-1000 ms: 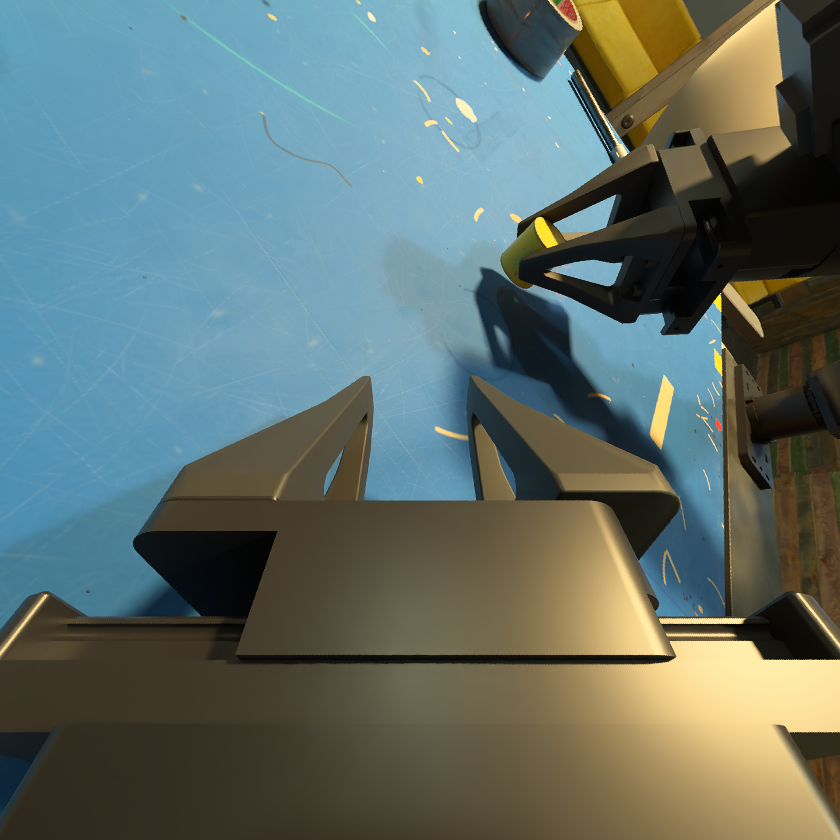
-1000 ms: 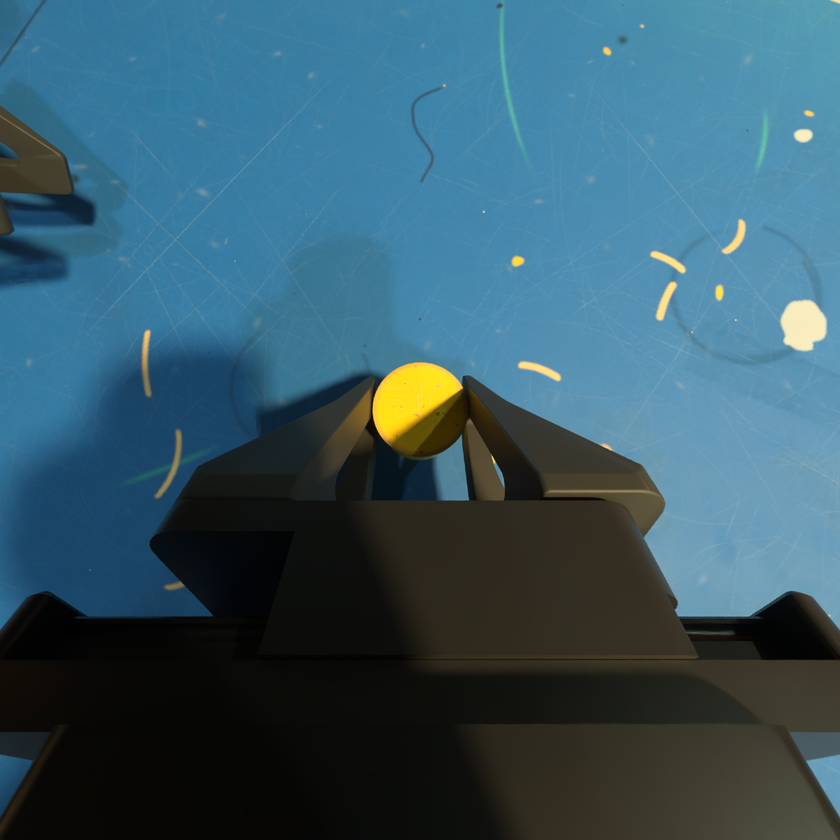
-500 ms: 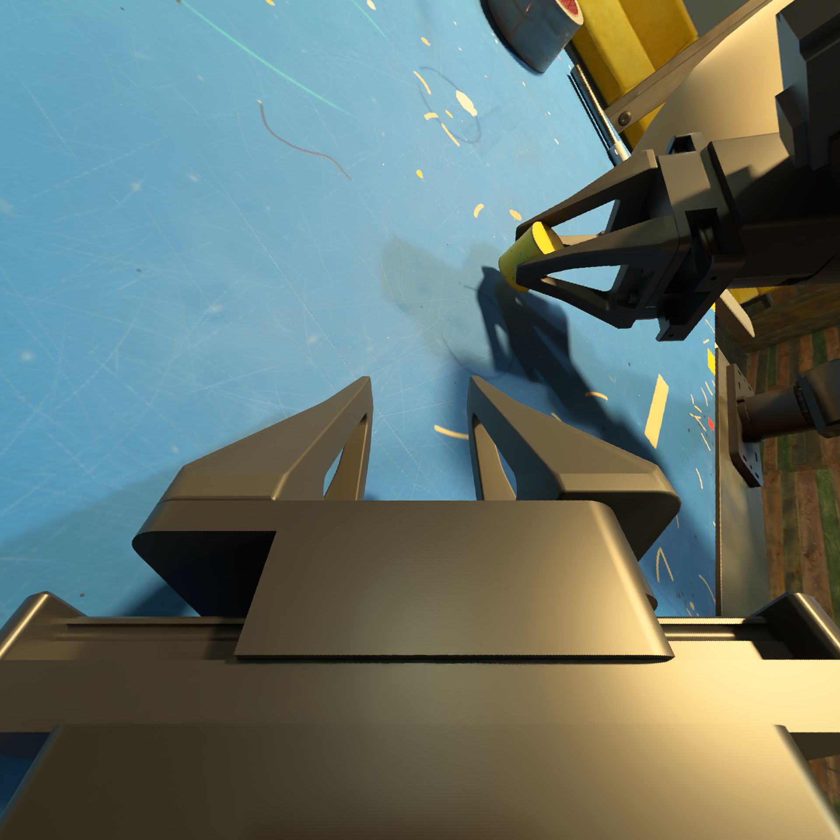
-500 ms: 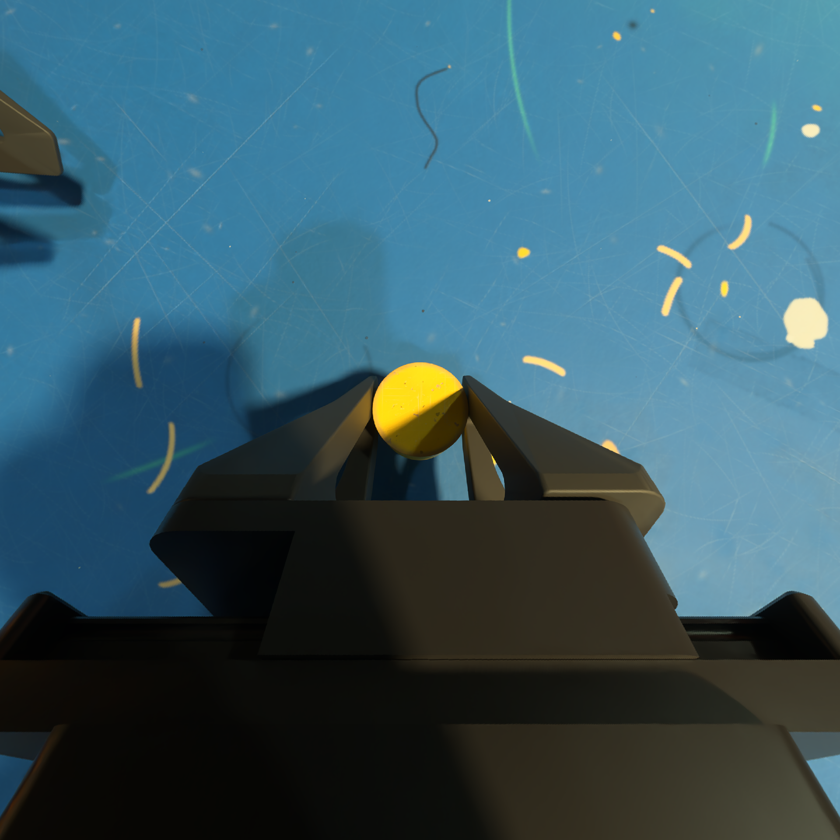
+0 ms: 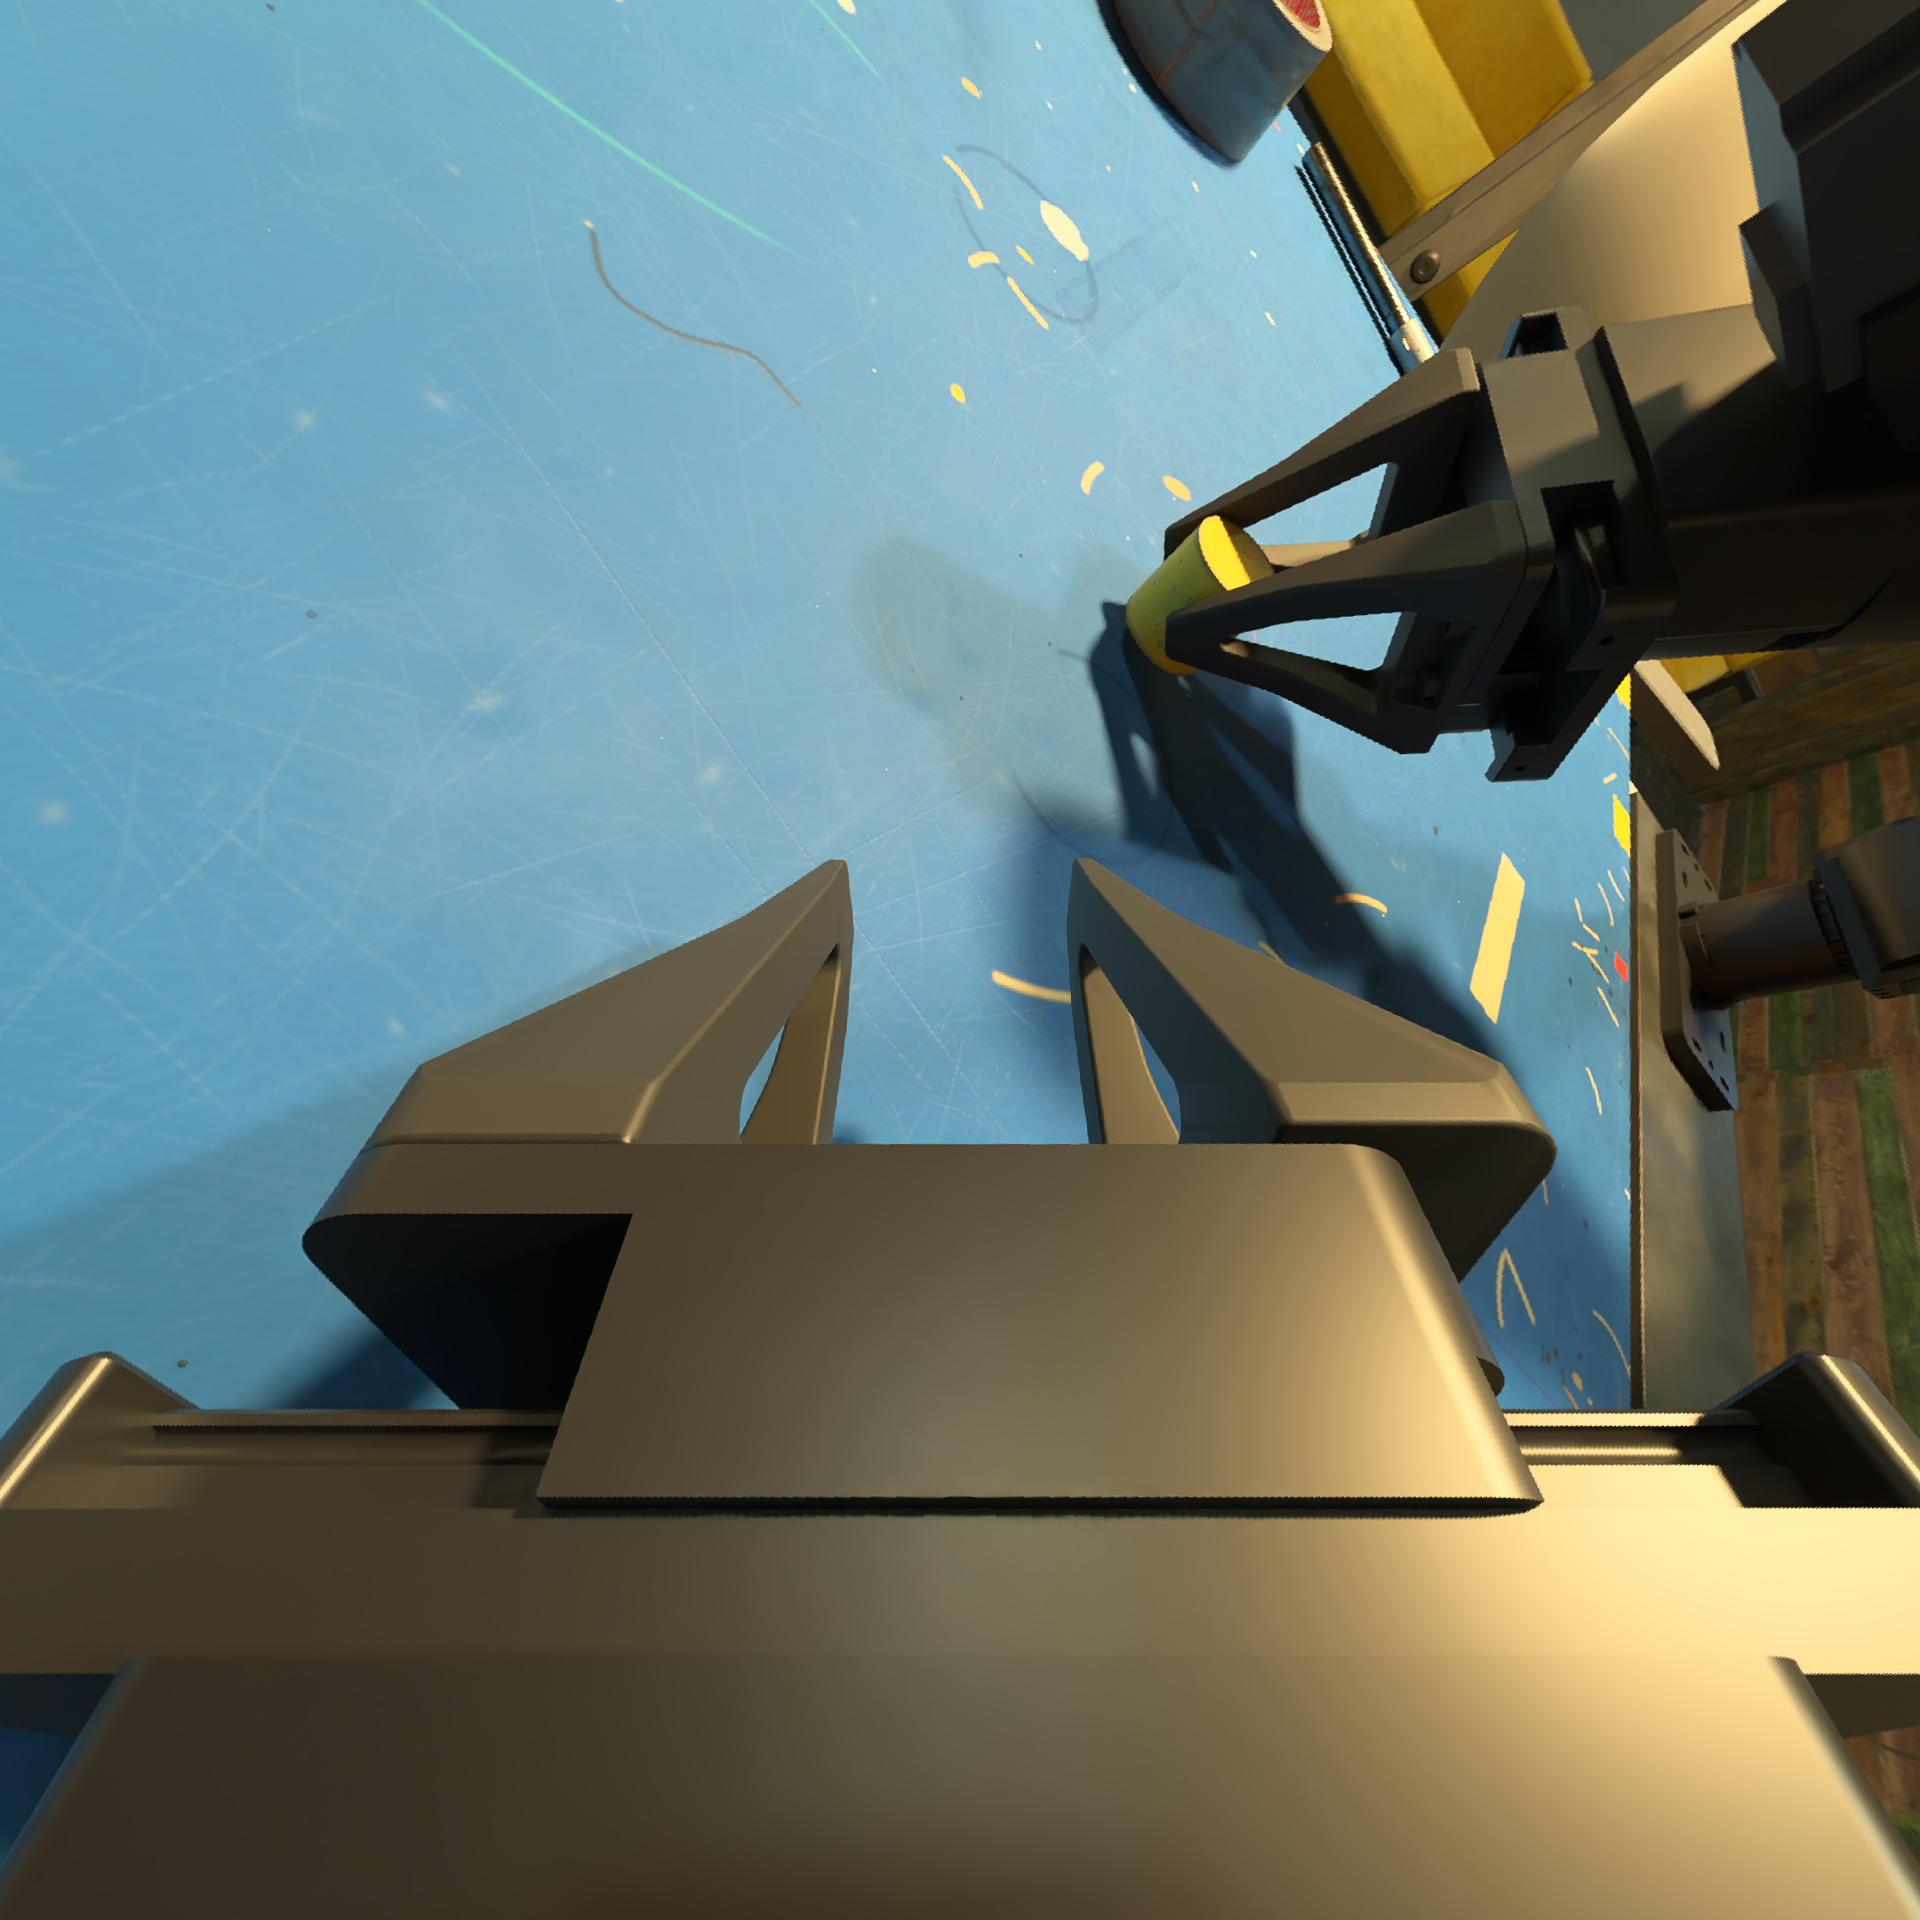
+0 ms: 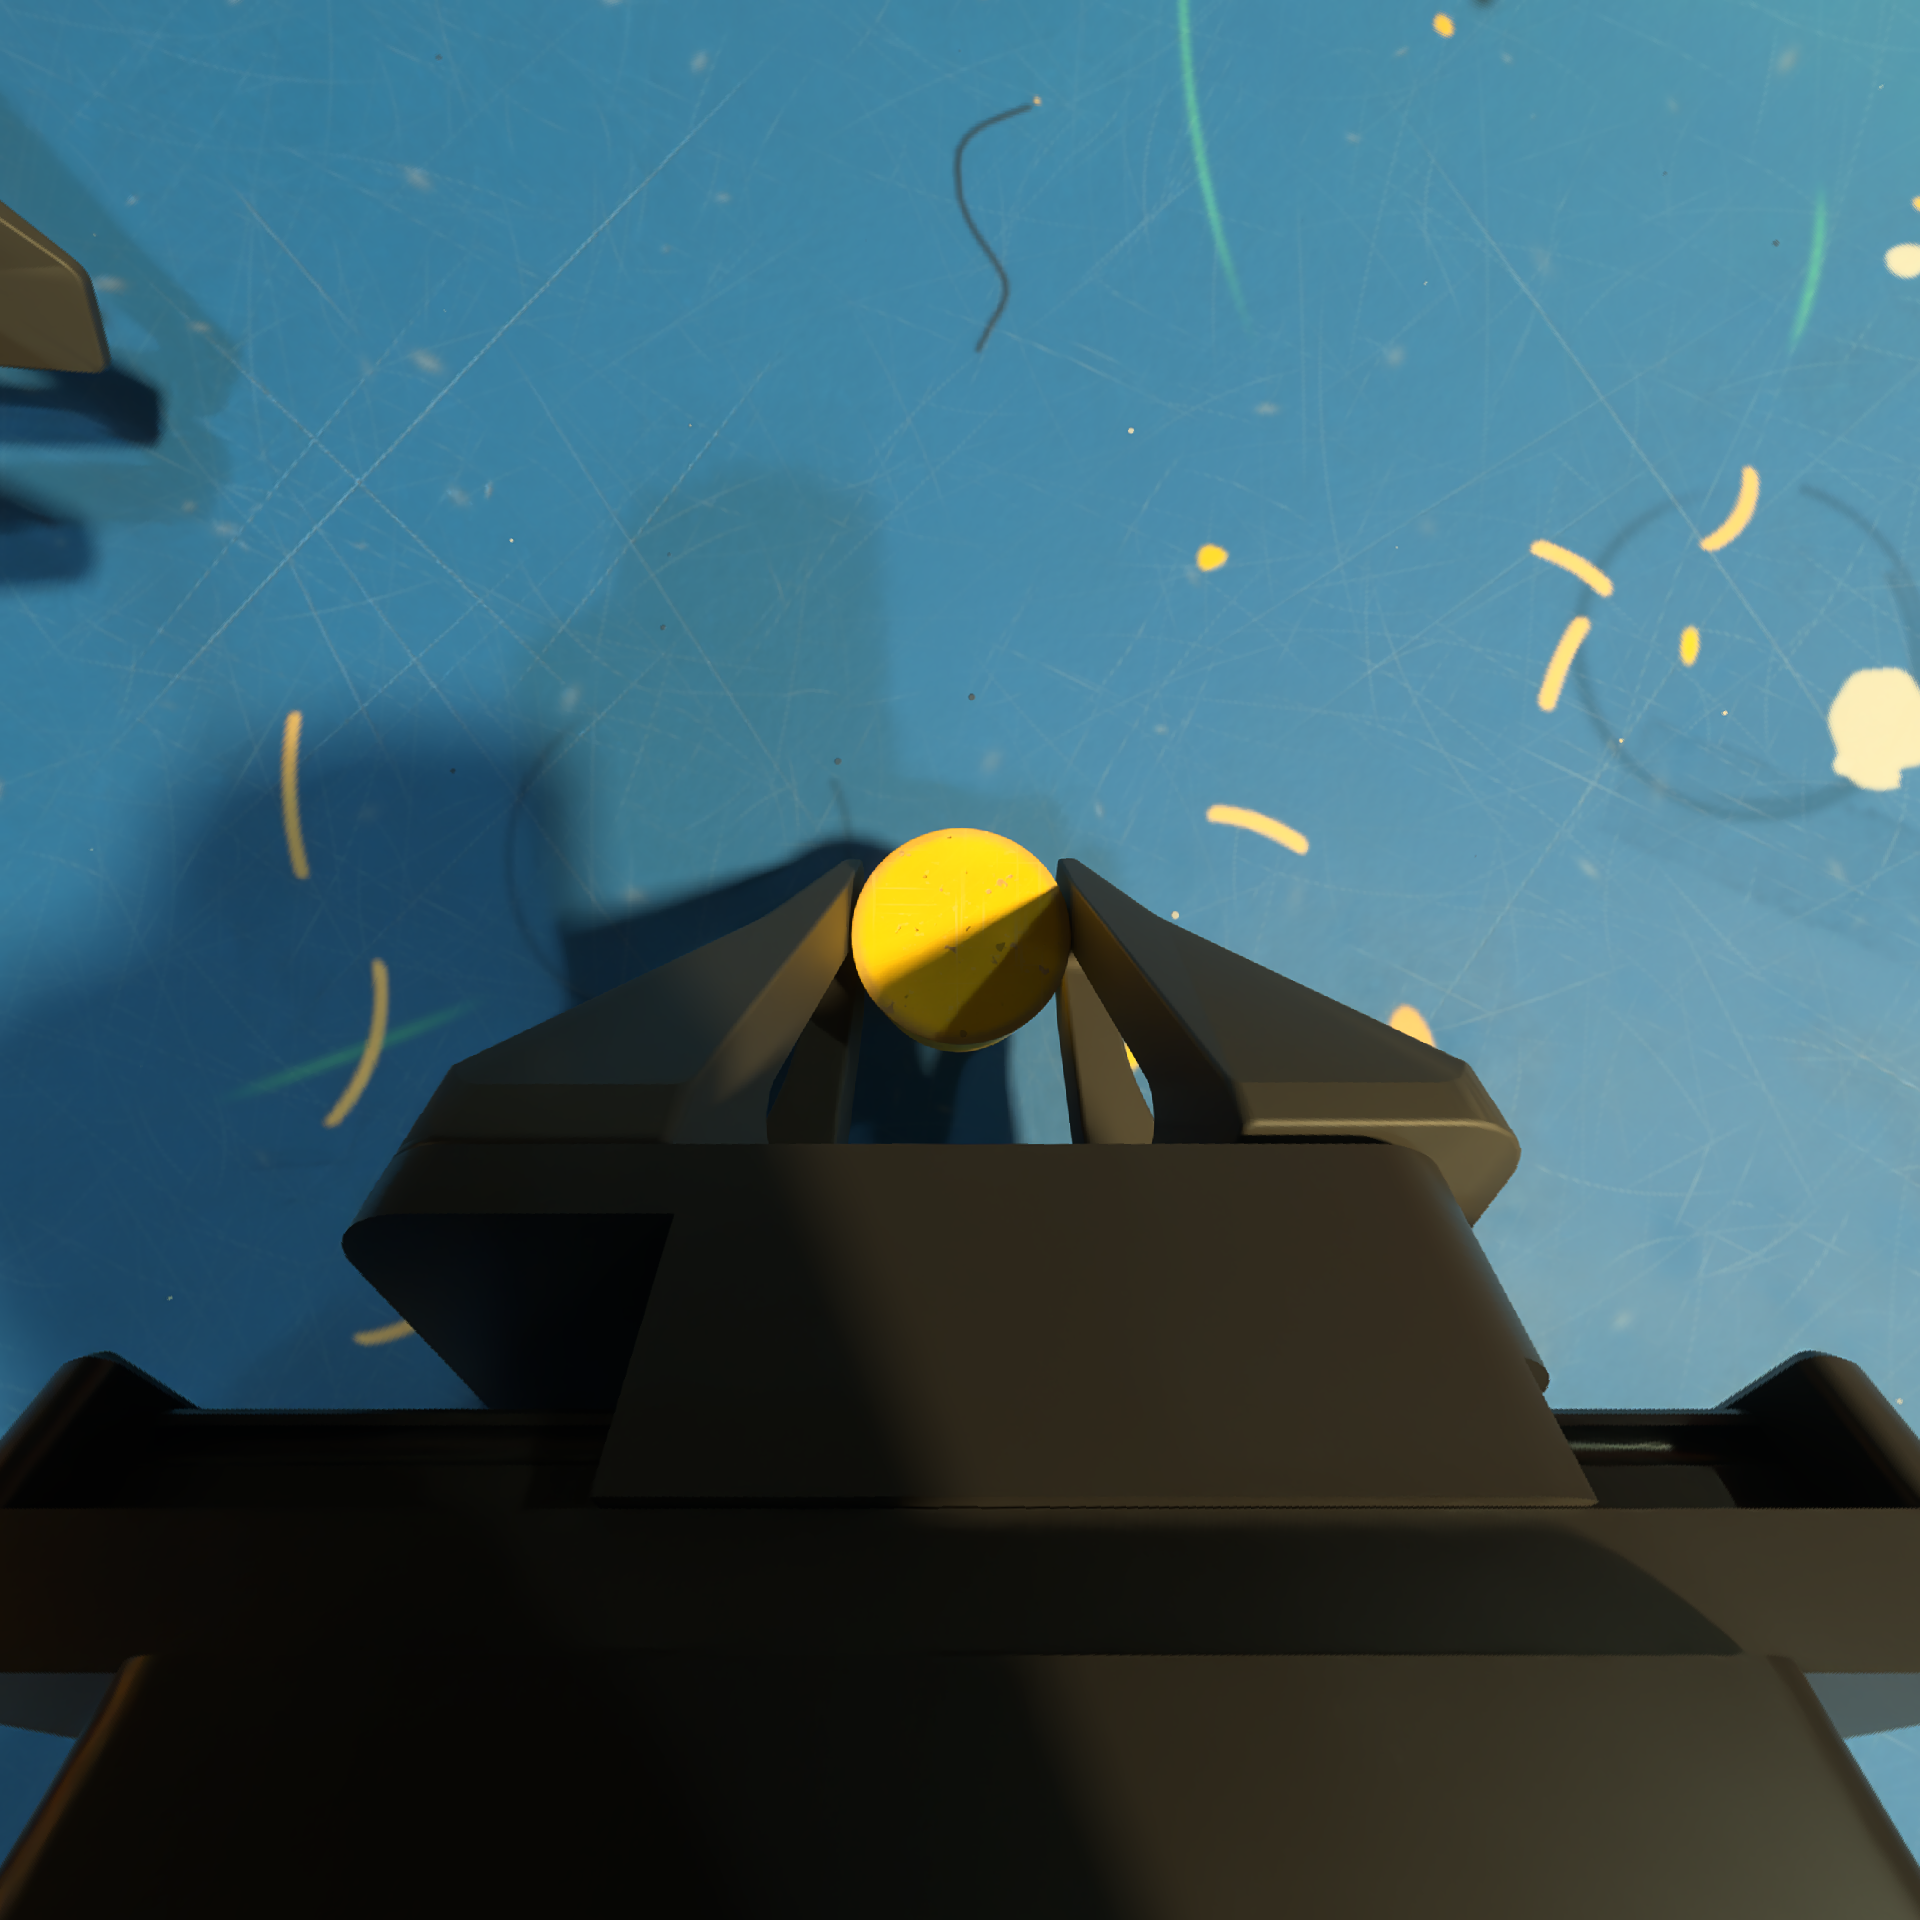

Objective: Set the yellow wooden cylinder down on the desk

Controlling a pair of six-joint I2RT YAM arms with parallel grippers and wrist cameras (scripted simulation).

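The yellow wooden cylinder is clamped between the fingertips of my right gripper, seen end-on in the right wrist view. In the left wrist view the same cylinder sits at the tips of the right gripper, close above the blue desk, its lower end near its own shadow. I cannot tell whether it touches the desk. My left gripper is open and empty, low over the desk to the left of the cylinder.
A roll of grey tape and a yellow block lie at the desk's far edge. A metal bracket marks the desk's right edge, with wooden floor beyond. The left gripper's finger shows at the right wrist view's left edge.
The right gripper with the cylinder has come down a little closer to the desk. The left gripper has shifted slightly and stays open.
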